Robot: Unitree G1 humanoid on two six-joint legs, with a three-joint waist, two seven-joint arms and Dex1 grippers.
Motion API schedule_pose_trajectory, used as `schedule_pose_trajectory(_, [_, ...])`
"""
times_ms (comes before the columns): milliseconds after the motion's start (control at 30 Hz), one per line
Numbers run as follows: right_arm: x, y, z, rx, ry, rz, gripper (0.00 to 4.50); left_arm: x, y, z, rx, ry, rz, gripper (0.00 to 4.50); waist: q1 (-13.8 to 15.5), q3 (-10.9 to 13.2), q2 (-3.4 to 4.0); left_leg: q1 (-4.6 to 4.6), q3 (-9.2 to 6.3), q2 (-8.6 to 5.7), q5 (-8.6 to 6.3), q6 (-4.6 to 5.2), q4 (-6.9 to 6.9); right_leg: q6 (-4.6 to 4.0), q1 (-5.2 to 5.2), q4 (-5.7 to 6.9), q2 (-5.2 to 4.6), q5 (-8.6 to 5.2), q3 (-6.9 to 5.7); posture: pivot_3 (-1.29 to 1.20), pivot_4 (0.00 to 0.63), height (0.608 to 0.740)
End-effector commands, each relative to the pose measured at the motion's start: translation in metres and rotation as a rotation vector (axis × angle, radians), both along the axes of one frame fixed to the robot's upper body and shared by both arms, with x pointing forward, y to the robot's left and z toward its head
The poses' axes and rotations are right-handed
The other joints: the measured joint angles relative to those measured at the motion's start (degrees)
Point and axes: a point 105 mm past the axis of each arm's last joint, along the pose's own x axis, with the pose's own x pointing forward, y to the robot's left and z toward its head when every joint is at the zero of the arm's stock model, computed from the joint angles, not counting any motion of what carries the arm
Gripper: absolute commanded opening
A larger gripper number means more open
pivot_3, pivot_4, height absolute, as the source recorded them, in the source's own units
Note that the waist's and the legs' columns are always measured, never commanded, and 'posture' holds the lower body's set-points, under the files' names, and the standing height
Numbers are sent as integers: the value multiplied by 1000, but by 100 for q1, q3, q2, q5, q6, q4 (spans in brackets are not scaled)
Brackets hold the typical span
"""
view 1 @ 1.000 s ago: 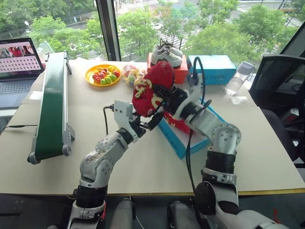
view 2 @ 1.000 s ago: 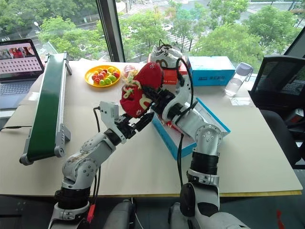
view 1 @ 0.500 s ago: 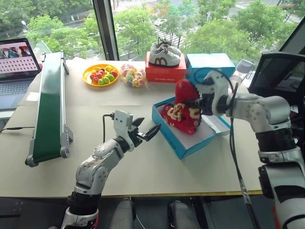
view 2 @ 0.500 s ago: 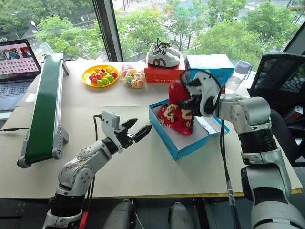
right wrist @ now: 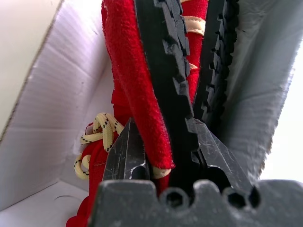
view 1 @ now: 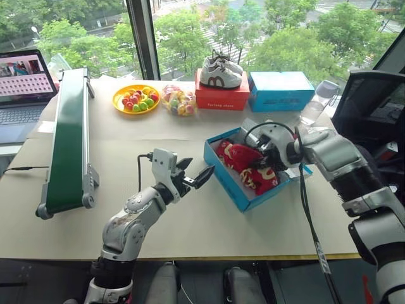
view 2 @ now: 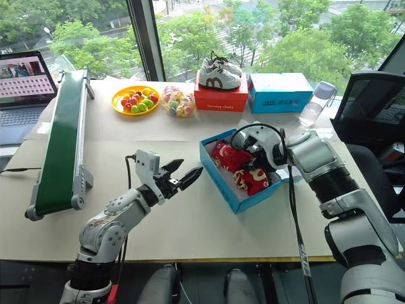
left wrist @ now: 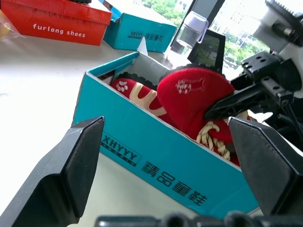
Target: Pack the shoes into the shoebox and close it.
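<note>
Lowering soft red shoes (view 2: 243, 170) into bright blue cardboard shoebox (view 2: 221, 180), right gripper (view 2: 258, 158) clenched on them; left gripper (view 2: 183, 172) agape. Next, likely: release, shut lid.

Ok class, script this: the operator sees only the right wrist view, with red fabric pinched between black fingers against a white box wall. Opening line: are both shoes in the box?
Observer: Yes, both shoes sit inside the shoebox; the right gripper is shut on one.
Operator: Is the box closed?
Observer: No, it is open on top.
Operator: Where is the other gripper?
Observer: The left gripper hovers open over the table, just left of the shoebox, touching nothing.
</note>
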Motion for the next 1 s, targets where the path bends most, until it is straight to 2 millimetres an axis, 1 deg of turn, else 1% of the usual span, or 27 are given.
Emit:
schedule_pose_trajectory(33, [3, -1, -19, -71, 36, 20, 704, -3, -4, 12, -19, -51, -8, 4470, -3, -2, -2, 1, 0, 0, 0, 0, 0, 2, 1, 0, 1, 1, 0, 0, 150, 740])
schedule_pose_trajectory(133, [6, -4, -46, -122, 90, 9, 704, -2, -6, 11, -21, -48, -11, 4470, -32, -31, -25, 28, 0, 10, -2, -3, 3, 4, 27, -5, 10, 1, -1, 0, 150, 740])
schedule_pose_trajectory(200, [6, -2, -57, -143, 111, 17, 704, -1, -7, 10, -22, -48, -14, 4470, -46, -56, -46, 48, 2, 21, -4, -6, 5, 8, 42, -9, 19, 0, 0, 0, 150, 740])
schedule_pose_trajectory(233, [6, 0, -62, -151, 121, 22, 704, -1, -7, 10, -22, -48, -14, 4470, -49, -64, -57, 62, 3, 24, -18, -29, 4, 5, 49, -9, 22, -1, 0, 0, 150, 740])
schedule_pose_trajectory(267, [6, 2, -67, -155, 128, 24, 704, 0, -7, 10, -22, -49, -14, 4470, -55, -68, -61, 87, 2, 27, -29, -47, 3, -17, 64, -12, 23, -9, -1, 0, 150, 740])
schedule_pose_trajectory(333, [6, 3, -73, -164, 139, 28, 704, 1, -8, 10, -22, -50, -15, 4470, -60, -79, -57, 136, 3, 34, -44, -71, 0, -29, 93, -20, 23, -11, -6, 0, 150, 740])
schedule_pose_trajectory(367, [6, 4, -77, -168, 143, 28, 704, 1, -8, 10, -21, -51, -15, 4470, -68, -83, -52, 140, 3, 35, -46, -74, -1, -30, 97, -23, 23, -11, -8, 0, 150, 740])
schedule_pose_trajectory(433, [5, 7, -84, -172, 156, 33, 1575, 1, -9, 11, -25, -53, -16, 4500, -57, -91, -39, 136, 5, 36, -48, -77, -4, -33, 95, -30, 18, -9, -8, 0, 150, 740])
schedule_pose_trajectory(467, [4, 8, -87, -171, 159, 35, 1713, 1, -9, 11, -27, -53, -17, 4500, -46, -94, -32, 134, 7, 35, -48, -77, -4, -33, 96, -29, 17, -9, -8, 0, 150, 740])
schedule_pose_trajectory(500, [5, 10, -88, -162, 158, 28, 2126, 1, -9, 11, -25, -53, -18, 4500, -40, -97, -27, 132, 13, 35, -48, -77, -3, -33, 94, -29, 12, -8, -8, 0, 150, 740])
schedule_pose_trajectory(533, [6, 11, -87, -152, 155, 22, 2433, 1, -9, 11, -24, -52, -19, 4500, -41, -100, -25, 130, 17, 35, -48, -77, -4, -33, 92, -28, 9, -7, -7, 0, 150, 740])
schedule_pose_trajectory(567, [7, 12, -85, -140, 151, 18, 2793, 1, -9, 11, -23, -52, -20, 4500, -43, -101, -25, 130, 18, 35, -48, -77, -3, -34, 92, -28, 10, -5, -7, 0, 150, 740])
schedule_pose_trajectory(633, [15, 15, -75, -104, 113, -18, 3445, 1, -9, 12, -25, -54, -21, 4500, -42, -102, -24, 130, 17, 35, -48, -77, -1, -35, 91, -26, 11, -2, -6, 0, 150, 740])
schedule_pose_trajectory(733, [31, 17, -48, -58, 16, -60, 4446, 2, -9, 12, -24, -54, -20, 4500, -46, -101, -22, 129, 17, 35, -47, -77, -2, -35, 85, -22, 14, 3, -3, 0, 150, 740])
schedule_pose_trajectory(800, [35, 20, -33, -19, -13, -68, 4483, 2, -8, 12, -23, -54, -19, 4500, -44, -96, -13, 116, 19, 33, -47, -77, -3, -33, 69, -23, 13, 14, 0, 0, 150, 740])
schedule_pose_trajectory(833, [37, 20, -19, 3, -40, -71, 4483, 2, -8, 12, -23, -54, -21, 4500, -28, -94, -10, 104, 21, 32, -47, -77, -5, -33, 53, -22, 12, 18, 3, 0, 150, 740])
schedule_pose_trajectory(933, [39, 20, 10, 50, -95, -77, 4483, 2, -8, 13, -24, -53, -23, 4500, -2, -85, 4, 24, 23, 29, -40, -80, 3, -32, 1, -6, 15, 34, 8, 0, 150, 740])
schedule_pose_trajectory(967, [39, 19, 17, 62, -107, -80, 4483, 2, -8, 13, -23, -53, -24, 4500, 0, -83, 8, 4, 21, 29, -30, -85, 6, -28, -19, -1, 20, 38, 14, 0, 150, 740])
schedule_pose_trajectory(1000, [37, 18, 25, 78, -119, -87, 4483, 2, -8, 13, -23, -52, -27, 4500, 0, -83, 8, -5, 21, 29, 17, -60, 4, -23, -34, 6, 23, 67, 22, 0, 150, 740])
